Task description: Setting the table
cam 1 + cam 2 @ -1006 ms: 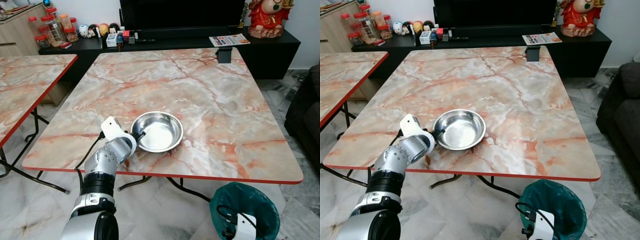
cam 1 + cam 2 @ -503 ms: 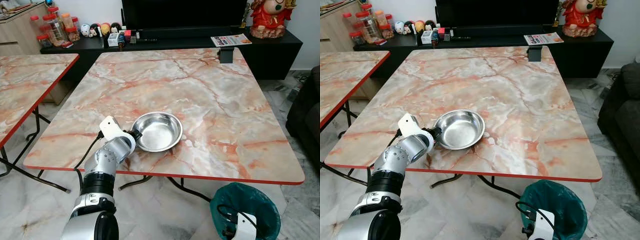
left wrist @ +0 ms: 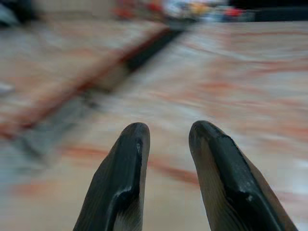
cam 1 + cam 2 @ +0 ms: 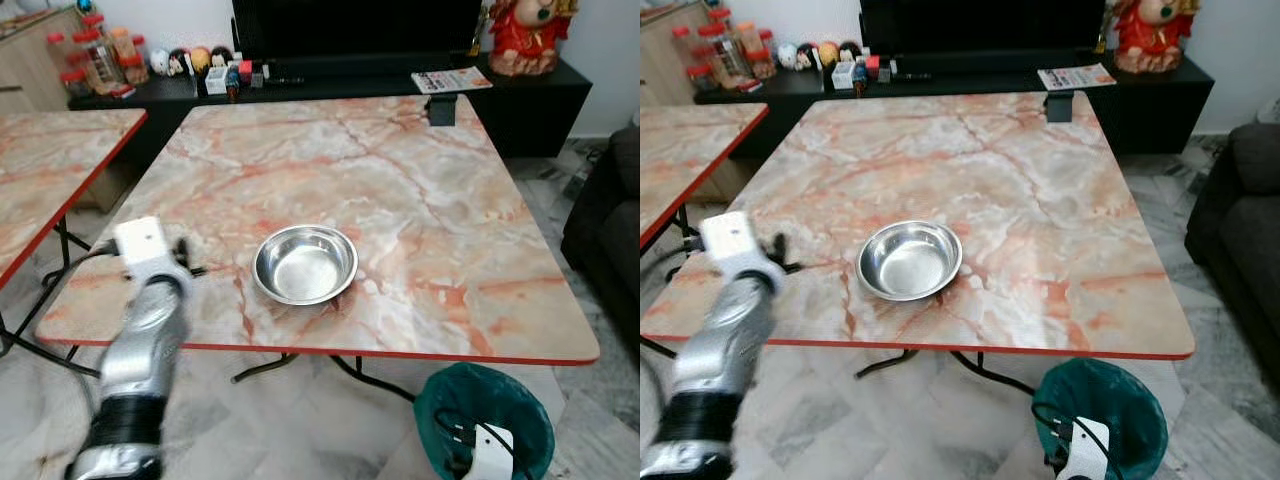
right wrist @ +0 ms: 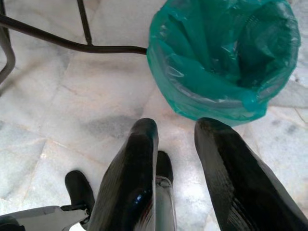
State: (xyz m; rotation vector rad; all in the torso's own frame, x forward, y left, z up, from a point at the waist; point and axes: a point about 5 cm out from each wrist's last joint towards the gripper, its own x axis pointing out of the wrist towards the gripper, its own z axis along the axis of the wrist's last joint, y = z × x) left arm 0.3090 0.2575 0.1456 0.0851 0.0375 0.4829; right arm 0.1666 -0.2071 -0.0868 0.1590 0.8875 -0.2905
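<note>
**Steel bowl sits free on the worktop, left pincer off to its side**

The round, shallow stainless-steel bowl rests flat on the pink-veined marble worktop with the red edge, near the front edge and a little to the robot's left of centre. Nothing touches it.

The left pincer hovers over the worktop's front-left corner, blurred in the head views, its silver arm rising from below. Its two black fingers stand apart with nothing between them. The bowl lies to the right of this pincer, well apart from it, across bare marble. A round bowl has no long axis, so any point of the rim would serve for a grip. The left arm is clearly the nearer one.

The right pincer hangs idle low beside the robot, fingers apart and empty, over the pale floor next to a bin lined with a green plastic bag.

Nothing stands between the left pincer and the bowl. A small dark block sits at the worktop's far edge, a second marble-topped table stands to the left, and a black cabinet with jars and figurines runs behind.
</note>
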